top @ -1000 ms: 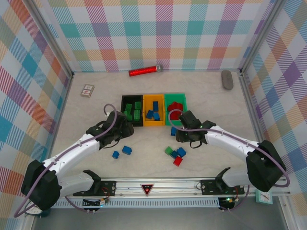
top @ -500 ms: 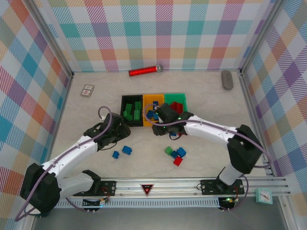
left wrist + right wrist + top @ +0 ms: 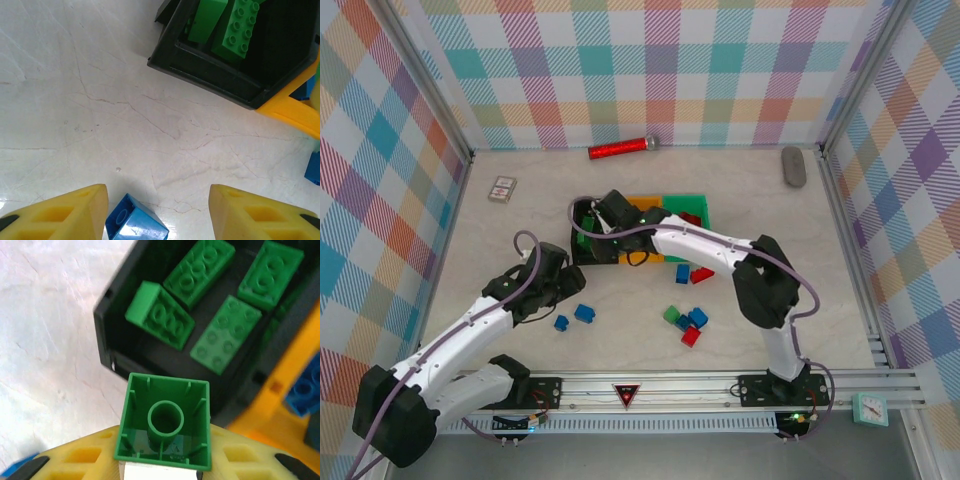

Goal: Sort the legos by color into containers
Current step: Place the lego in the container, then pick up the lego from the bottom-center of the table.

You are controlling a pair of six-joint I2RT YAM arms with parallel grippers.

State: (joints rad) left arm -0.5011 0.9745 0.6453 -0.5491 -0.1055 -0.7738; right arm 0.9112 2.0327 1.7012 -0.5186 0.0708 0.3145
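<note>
The pale marbled bench (image 3: 770,230) carries three open-topped plastic bins joined in a row: a black bin (image 3: 590,258), an orange-yellow bin (image 3: 642,204) and a green bin (image 3: 686,202). The white right arm (image 3: 705,248) reaches across the row, placing the right jaws above the black bin. The right jaws are partly open and clamp a small green plastic brick (image 3: 163,422), hollow underside toward the wrist camera. The white left arm (image 3: 470,330) holds the left jaws low over the bench, near the black bin. The left jaws stand partly open and grip nothing; a blue brick (image 3: 134,225) lies on the bench between them, close to one finger. Four green bricks (image 3: 225,335) lie inside the black bin. A loose red brick (image 3: 701,274) lies just in front of the green bin.
</note>
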